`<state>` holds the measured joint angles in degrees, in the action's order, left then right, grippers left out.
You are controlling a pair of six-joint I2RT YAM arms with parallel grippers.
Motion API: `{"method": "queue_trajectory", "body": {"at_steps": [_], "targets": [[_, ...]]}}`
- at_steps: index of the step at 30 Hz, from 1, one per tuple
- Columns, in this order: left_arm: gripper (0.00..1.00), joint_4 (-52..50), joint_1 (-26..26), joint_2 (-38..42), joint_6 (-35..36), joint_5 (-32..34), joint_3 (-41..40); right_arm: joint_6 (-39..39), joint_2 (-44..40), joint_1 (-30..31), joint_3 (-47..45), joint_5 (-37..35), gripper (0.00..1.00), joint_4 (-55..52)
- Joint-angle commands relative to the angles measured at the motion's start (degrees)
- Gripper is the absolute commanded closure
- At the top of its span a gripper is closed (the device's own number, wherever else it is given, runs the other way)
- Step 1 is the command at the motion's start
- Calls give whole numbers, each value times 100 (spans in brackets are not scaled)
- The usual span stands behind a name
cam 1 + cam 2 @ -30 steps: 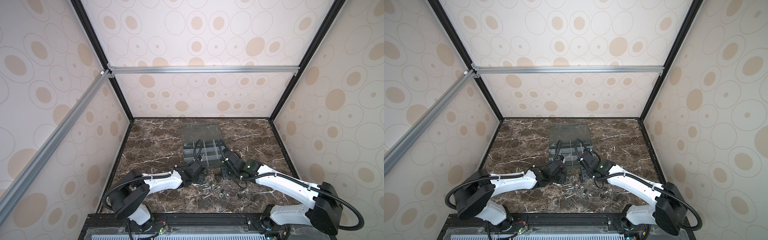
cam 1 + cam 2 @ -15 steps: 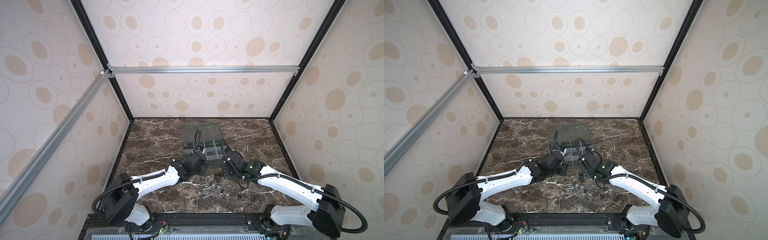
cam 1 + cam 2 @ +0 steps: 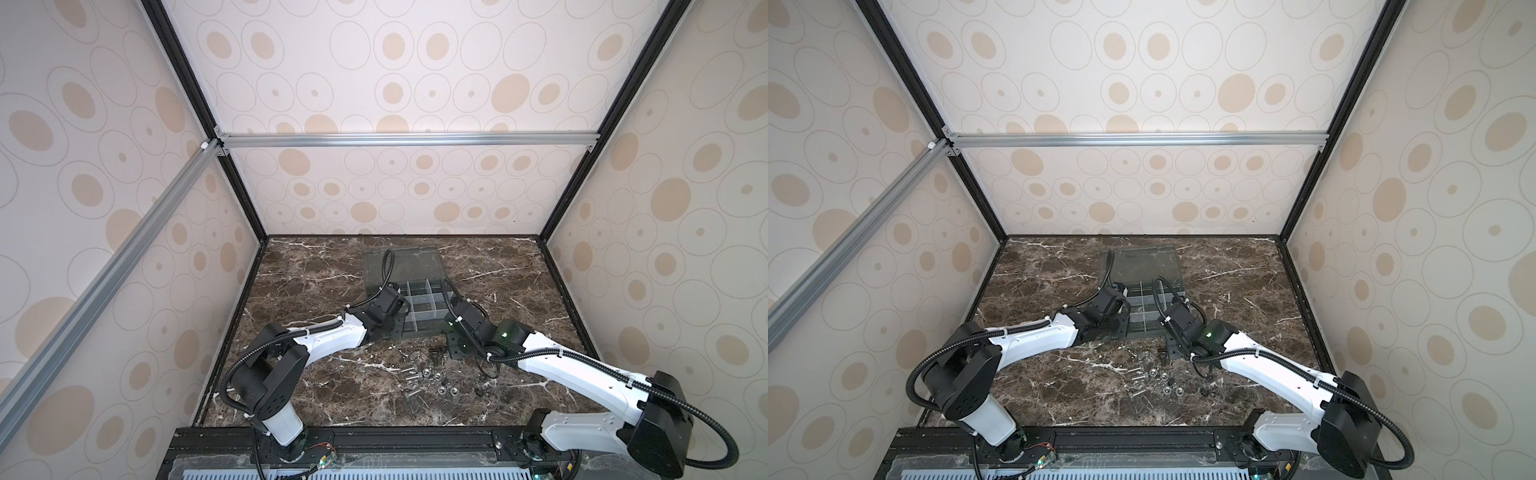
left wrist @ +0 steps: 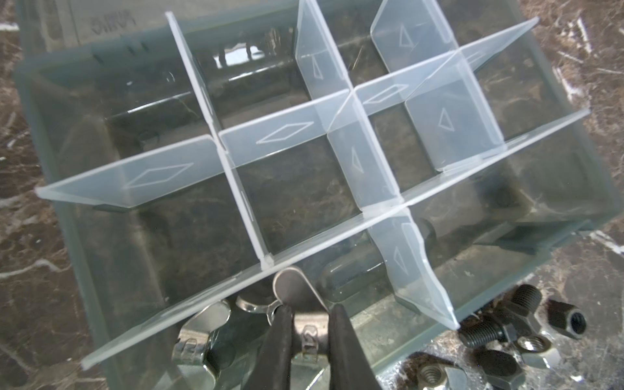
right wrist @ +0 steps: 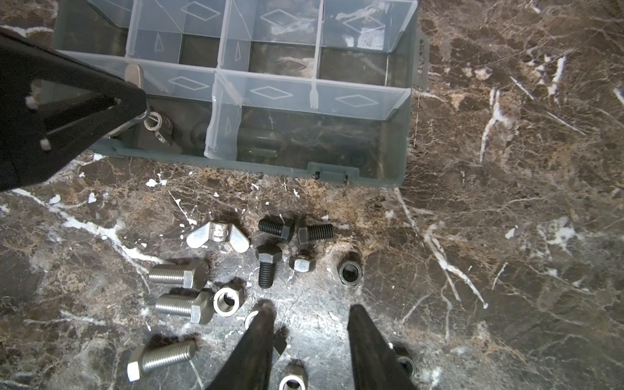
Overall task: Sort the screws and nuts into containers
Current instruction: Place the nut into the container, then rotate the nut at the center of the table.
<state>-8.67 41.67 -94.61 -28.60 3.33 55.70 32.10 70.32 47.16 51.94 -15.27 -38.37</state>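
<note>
Since a second ago the left arm (image 3: 328, 338) has swung from the pile (image 3: 428, 374) up over the box (image 5: 270, 163), while the right arm (image 3: 561, 365) has kept its place. Now the left gripper (image 4: 310, 309) hangs in the nearest row's left-end compartment (image 4: 358, 290), its narrow fingers pinching a wing nut (image 4: 292, 287) with one wing poking up; a second wing nut (image 4: 202, 334) already lies there. Releasing well means, I judge, parting the fingers only a little and low down, so the nut drops beside its fellow instead of hopping the divider (image 4: 337, 234) just ahead of the tips, then lifting straight up clear of the rim. Empty, the right gripper (image 5: 310, 307) hovers with fingers moderately apart above the loose screws (image 5: 179, 275), nuts (image 5: 229, 299) and black screws (image 5: 268, 265) on the marble (image 5: 472, 236) just before the box. Both arms sit close together there, so the left's way back to the pile looks crowded.
</note>
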Motion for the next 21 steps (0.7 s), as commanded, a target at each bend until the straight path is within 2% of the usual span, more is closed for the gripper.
{"method": "queue_trajectory", "body": {"at_steps": [1, 4, 6, 13, 21], "targets": [[71, 108, -49, 29, 144, -34, 257, 101, -78, -61, -7, -124, 60, -153], [57, 111, -59, 115, 138, -8, 222, 112, -48, -63, 15, -129, 60, -153], [53, 100, -80, 198, 135, 1, 201, 111, -32, -61, 34, -115, 60, -158], [49, 103, -151, 777, 16, 10, -158, 45, 101, -59, 101, -72, 60, -136], [46, 163, -241, 1886, -294, 53, -1236, -9, 561, -52, 206, 317, 60, 55]]}}
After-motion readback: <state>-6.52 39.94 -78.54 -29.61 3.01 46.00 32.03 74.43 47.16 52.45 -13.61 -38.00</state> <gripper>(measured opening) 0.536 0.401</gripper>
